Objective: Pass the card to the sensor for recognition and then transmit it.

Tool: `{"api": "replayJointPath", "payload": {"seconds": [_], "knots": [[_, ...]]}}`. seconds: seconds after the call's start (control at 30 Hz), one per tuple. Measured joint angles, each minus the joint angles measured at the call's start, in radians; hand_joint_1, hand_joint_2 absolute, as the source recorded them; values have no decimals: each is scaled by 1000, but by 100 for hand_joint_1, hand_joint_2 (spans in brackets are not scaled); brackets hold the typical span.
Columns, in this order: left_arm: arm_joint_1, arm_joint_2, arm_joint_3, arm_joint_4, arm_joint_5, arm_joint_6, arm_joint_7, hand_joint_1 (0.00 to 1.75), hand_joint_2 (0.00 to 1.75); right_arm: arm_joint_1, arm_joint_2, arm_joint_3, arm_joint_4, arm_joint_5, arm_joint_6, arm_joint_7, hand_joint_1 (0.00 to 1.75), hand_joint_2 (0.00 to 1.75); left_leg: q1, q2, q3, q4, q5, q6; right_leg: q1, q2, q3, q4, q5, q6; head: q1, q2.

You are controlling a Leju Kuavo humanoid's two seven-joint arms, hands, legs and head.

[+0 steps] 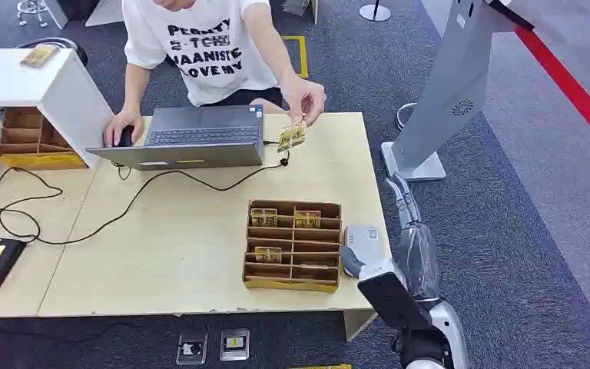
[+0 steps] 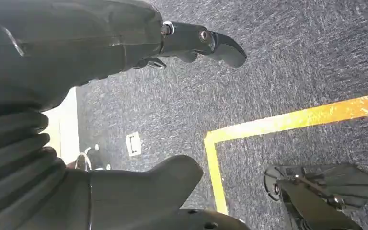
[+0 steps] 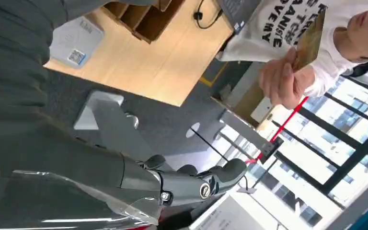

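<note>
Two hands, none holding: the right robot hand (image 1: 401, 198) hangs off the worktop's (image 1: 184, 246) far-right edge, fingers loosely apart and empty; the left robot hand (image 2: 191, 45) hangs toward the carpet, its fingers apart around nothing.

Card: the card (image 1: 293, 136) is pinched in a person's hand (image 1: 305, 98), raised over the worktop, ahead of the right robot hand and to its left, well apart from it (the right wrist view shows the same card (image 3: 310, 40) edge-on above the person's fingers).

Sensor: a pale grey reader box (image 1: 363, 240) lies flat on the worktop near the right robot hand, on its inner side, just beside the brown divided tray (image 1: 294, 247).

Tray: several more cards stand in its slots.

Person: seated across the worktop, other hand on a mouse beside an open laptop (image 1: 192, 137).

Step in hand: by my reading, taking the card from the person; nothing has reached the sensor yet.

Doing it well: the right robot hand should rise over the worktop's edge, clear the tray's wall, and meet the card on its free lower edge, away from the person's fingers. Pinch on the flat faces, firmly, since a thin card slips or bows. Keep one face free and level to present to the reader box.

Risk: a grip across the face could block recognition.
</note>
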Motion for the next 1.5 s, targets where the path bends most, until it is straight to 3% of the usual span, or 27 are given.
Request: {"api": "replayJointPath", "payload": {"seconds": [0.33, 0.7, 1.5], "knots": [[-3, -1, -3, 0, -27, -5, 0, 0, 175, -109, 1, 25, 0, 274, 47, 96, 0, 175, 0, 0, 0, 0, 0, 0, 0, 0, 0, 0, 0, 0, 0, 0], [-9, -1, -3, 0, -31, -5, 0, 0, 175, -262, 6, 101, 32, 458, 103, 127, 0, 175, 0, 0, -1, 0, 0, 0, 0, 0, 0, 0, 0, 0, 0, 0], [-9, -1, -3, 0, 13, 18, 0, 0, 175, -476, 102, 279, 305, 456, 22, 67, 0, 175, 0, -2, -1, 0, 0, 0, 0, -2, 0, 0, 0, 0, 0, 0]]}}
